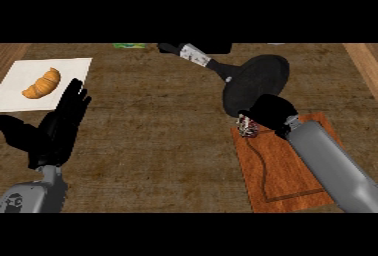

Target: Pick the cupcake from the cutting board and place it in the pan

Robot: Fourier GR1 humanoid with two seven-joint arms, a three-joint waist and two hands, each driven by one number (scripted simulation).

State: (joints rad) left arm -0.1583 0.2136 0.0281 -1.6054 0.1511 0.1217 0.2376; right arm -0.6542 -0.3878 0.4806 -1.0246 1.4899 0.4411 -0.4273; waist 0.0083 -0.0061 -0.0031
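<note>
Cupcake (246, 125) on cutting board (284, 170), right hand (272, 111) fingers curled around it.

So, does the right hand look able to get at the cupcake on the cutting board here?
Probably yes: the right hand is already against the cupcake at the cutting board's far end, with nothing between them.

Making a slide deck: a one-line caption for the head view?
Right hand closes on the cupcake at the cutting board beside the pan.
</note>
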